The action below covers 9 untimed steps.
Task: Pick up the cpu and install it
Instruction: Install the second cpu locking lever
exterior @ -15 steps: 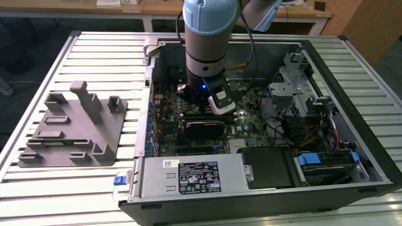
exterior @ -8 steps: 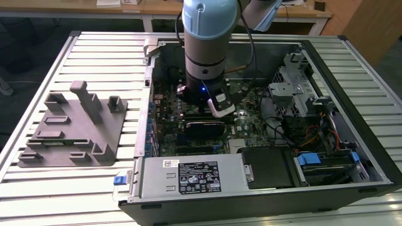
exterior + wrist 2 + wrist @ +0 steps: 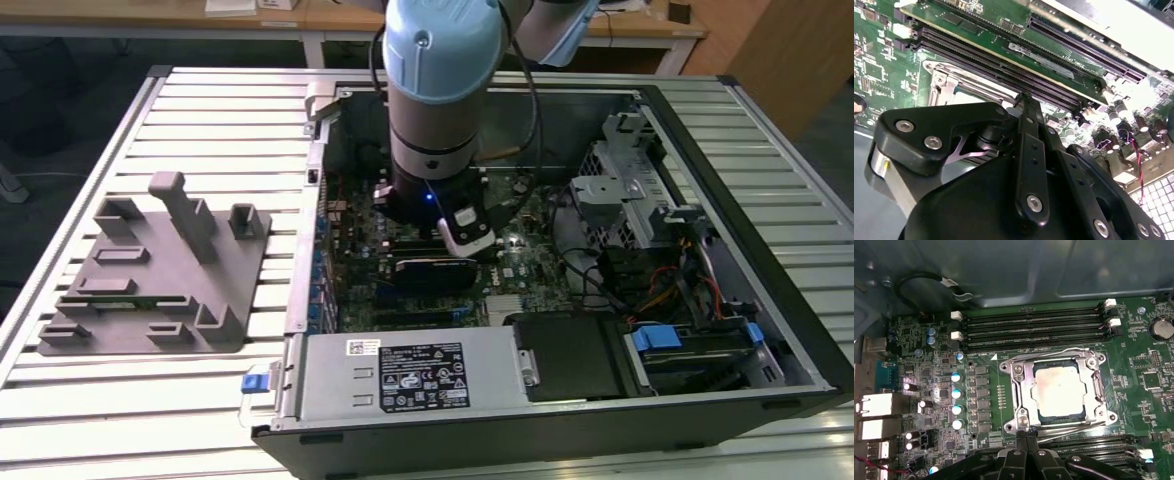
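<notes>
The cpu (image 3: 1060,388), a flat square with a dull silver top, lay seated in its metal-framed socket (image 3: 1021,390) on the green motherboard (image 3: 979,405). The black gripper (image 3: 1026,440) hung just beside the socket's edge, fingers pressed together, holding nothing. Long dark memory slots (image 3: 1034,325) flanked the socket. Beside the open computer case (image 3: 787,330), a grey plastic tray (image 3: 154,270) with upright blocks rested on the slatted table (image 3: 134,420).

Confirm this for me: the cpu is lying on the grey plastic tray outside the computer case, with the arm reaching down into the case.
Wrong on one count. The first wrist view shows the cpu sitting in the motherboard socket, not on the tray. The arm does reach down into the case.
</notes>
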{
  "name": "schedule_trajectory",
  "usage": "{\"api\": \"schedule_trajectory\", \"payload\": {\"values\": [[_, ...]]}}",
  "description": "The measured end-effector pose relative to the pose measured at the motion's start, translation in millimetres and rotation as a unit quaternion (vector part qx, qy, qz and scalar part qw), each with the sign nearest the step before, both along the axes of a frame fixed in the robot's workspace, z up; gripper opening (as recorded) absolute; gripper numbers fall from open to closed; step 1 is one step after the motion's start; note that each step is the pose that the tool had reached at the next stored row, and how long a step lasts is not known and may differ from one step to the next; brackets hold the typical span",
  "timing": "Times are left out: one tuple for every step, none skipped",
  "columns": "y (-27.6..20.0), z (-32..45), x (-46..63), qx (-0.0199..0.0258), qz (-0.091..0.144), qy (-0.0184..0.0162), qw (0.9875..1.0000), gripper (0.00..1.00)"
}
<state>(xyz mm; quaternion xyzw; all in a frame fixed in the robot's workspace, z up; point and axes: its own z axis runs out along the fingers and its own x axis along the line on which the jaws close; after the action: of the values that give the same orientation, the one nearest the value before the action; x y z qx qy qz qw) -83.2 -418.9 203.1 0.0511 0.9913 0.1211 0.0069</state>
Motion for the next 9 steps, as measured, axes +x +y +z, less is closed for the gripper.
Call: {"api": "schedule_trajectory", "payload": {"values": [[-0.5, -0.3, -0.7, 0.002, 0.0, 0.0, 1.0, 0.11], [-1.0, -0.7, -1.4, 0.0042, 0.0, 0.0001, 1.0, 0.11], [-1.4, -1.0, -2.0, 0.0063, 0.0, 0.0, 1.0, 0.11], [-1.7, -1.4, -2.7, 0.0083, 0.0, 0.0, 1.0, 0.11], [-2.0, -1.9, -3.5, 0.0104, 0.0, 0.0, 0.9999, 0.11], [-2.3, -2.4, -4.3, 0.0119, 0.0, 0.0, 0.9999, 0.11], [-2.5, -2.9, -5.4, 0.0131, 0.0, 0.0, 0.9999, 0.11], [-2.6, -3.4, -6.7, 0.0143, 0.0, 0.0, 0.9999, 0.11], [-2.6, -4.2, -7.9, 0.0155, 0.0, 0.0, 0.9999, 0.11]]}}
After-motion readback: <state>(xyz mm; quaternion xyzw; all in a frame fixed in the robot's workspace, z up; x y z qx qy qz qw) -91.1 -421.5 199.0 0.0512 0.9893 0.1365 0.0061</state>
